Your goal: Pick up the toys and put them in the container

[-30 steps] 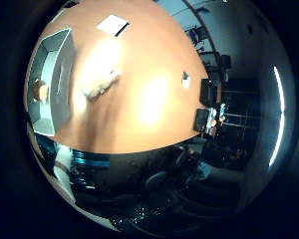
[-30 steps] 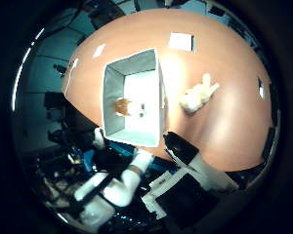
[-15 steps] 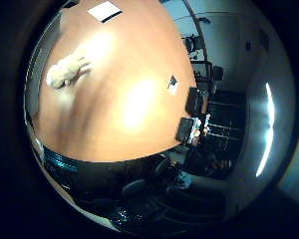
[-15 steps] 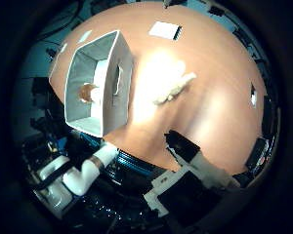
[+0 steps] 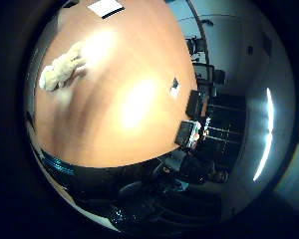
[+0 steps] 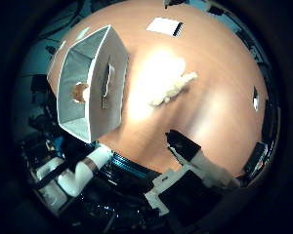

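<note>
Hovering high above the table (image 6: 219,112), the hand (image 6: 200,161) holds nothing, its fingers relaxed, likely to approach the toy (image 6: 171,90). This toy lies mid-table beside the container (image 6: 95,97), where another toy (image 6: 79,91) already sits.

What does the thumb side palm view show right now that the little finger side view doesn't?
Only the thumb side view shows the white open-topped fabric container standing on the table with a small orange toy inside, plus black and white parts of the robot hand reaching in. The little finger side view shows more of the dark room beyond the table's far edge. Both show the cream plush toy lying on the wooden table and a white card.
</note>
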You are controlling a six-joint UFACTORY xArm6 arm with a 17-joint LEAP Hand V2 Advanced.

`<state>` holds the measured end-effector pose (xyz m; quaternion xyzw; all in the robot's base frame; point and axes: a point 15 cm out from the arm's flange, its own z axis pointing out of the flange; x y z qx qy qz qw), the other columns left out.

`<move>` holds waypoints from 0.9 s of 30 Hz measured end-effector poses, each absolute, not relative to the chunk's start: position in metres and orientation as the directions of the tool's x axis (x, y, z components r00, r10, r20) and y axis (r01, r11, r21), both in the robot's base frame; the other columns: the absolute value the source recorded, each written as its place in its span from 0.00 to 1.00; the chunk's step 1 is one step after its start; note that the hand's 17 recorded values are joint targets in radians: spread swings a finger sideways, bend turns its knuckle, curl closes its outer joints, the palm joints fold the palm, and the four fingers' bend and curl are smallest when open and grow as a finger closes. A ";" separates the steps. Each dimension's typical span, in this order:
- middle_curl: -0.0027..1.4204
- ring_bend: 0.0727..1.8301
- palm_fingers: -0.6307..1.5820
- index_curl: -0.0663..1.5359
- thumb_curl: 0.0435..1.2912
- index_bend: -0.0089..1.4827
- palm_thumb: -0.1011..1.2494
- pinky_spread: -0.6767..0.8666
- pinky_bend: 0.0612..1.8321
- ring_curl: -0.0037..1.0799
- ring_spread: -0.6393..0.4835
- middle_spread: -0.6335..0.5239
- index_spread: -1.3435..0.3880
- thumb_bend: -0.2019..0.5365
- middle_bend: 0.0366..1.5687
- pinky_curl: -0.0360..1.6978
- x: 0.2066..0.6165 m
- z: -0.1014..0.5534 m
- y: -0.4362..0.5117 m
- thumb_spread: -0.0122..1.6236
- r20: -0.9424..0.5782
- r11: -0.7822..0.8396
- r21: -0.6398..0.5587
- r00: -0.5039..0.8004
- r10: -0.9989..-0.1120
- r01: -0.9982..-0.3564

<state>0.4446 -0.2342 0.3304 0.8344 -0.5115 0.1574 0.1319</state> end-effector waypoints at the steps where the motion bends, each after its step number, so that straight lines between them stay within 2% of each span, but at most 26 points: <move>1: 0.23 0.09 0.33 0.21 0.23 0.11 0.65 0.68 0.12 0.25 0.72 0.54 0.53 0.24 0.10 0.21 0.450 0.325 -0.235 0.60 0.399 -0.449 0.060 0.434 -0.808 -0.892; 9: 0.24 0.09 0.34 0.20 0.24 0.11 0.68 0.67 0.12 0.25 0.71 0.52 0.53 0.24 0.11 0.21 0.481 0.297 -0.242 0.59 0.450 -0.513 0.056 0.481 -0.753 -0.856; 19: 0.24 0.09 0.34 0.20 0.25 0.11 0.72 0.67 0.12 0.25 0.71 0.50 0.52 0.24 0.10 0.21 0.483 0.223 -0.244 0.58 0.404 -0.559 0.143 0.564 -0.720 -0.817; 27: 0.25 0.10 0.36 0.20 0.25 0.11 0.72 0.66 0.13 0.25 0.69 0.49 0.51 0.24 0.11 0.21 0.488 0.194 -0.245 0.58 0.387 -0.579 0.168 0.594 -0.706 -0.798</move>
